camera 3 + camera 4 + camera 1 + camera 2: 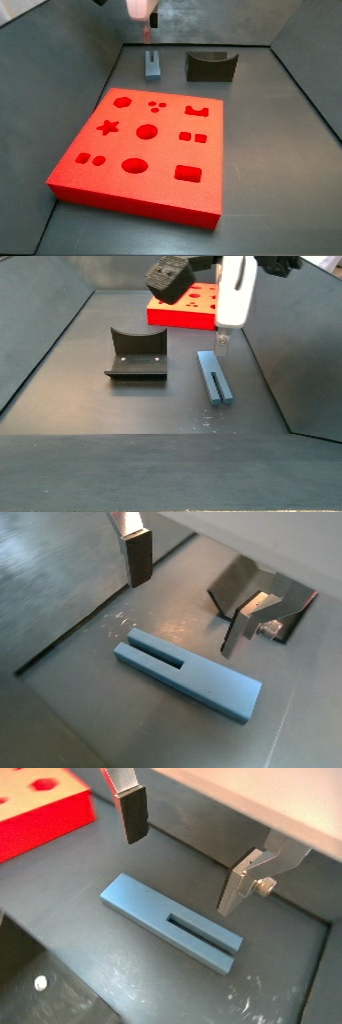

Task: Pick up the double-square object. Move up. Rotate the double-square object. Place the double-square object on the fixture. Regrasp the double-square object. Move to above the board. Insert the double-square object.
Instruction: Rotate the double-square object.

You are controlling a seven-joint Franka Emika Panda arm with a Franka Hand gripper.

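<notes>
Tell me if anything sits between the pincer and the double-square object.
Nothing visible does. The pincer hangs open above the double-square object, which lies flat on the floor with bare space beneath both fingers. The fixture stands off to one side.

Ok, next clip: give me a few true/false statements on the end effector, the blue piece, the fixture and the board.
1. The double-square object lies flat on the floor. True.
2. The end effector is shut on the double-square object. False: its fingers are spread open above it, holding nothing.
3. The fixture is empty. True.
4. The double-square object sits in a hole of the board. False: it lies on the floor beside the board, next to the fixture.
</notes>
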